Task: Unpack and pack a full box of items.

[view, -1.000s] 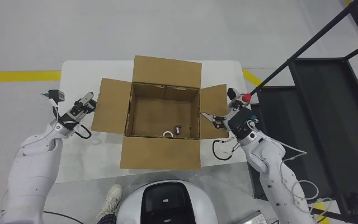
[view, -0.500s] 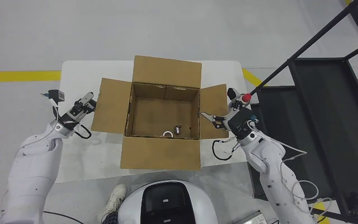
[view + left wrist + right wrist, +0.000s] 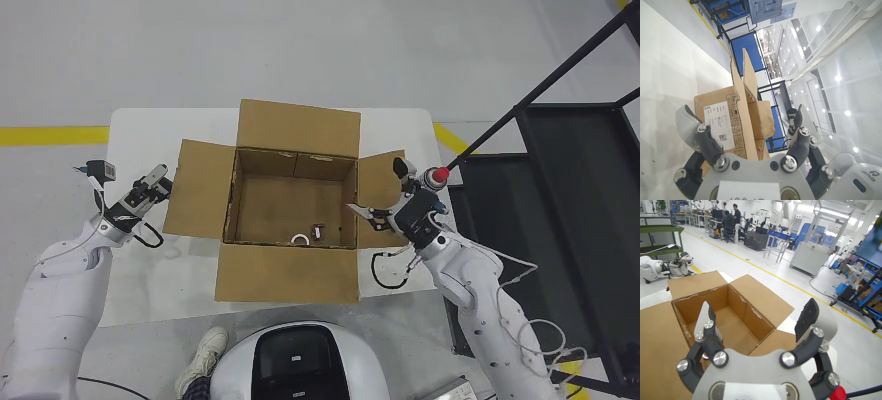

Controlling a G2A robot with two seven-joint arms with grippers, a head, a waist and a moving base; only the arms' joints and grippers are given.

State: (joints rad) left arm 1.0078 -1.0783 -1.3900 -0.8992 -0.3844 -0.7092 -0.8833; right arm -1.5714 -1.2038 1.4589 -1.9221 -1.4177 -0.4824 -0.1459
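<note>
An open cardboard box (image 3: 300,128) stands mid-table with all flaps folded out. On its floor near the front wall lie a small white curved piece (image 3: 298,239) and a small dark item (image 3: 318,231). My left gripper (image 3: 155,183) hangs open just beyond the left flap, facing the box's labelled side (image 3: 715,121), with nothing between its fingers (image 3: 687,117). My right gripper (image 3: 378,192) is open above the right flap, by the box's near right corner. In its wrist view the gripper (image 3: 757,317) looks down into the brown interior (image 3: 730,321).
The white table (image 3: 160,270) has bare strips left of and in front of the box. An object with a red top stands close to my right wrist. A dark metal rack (image 3: 560,200) stands to the right of the table.
My right gripper has shifted left toward the box, now farther over the right flap. The left arm and the box have not moved.
</note>
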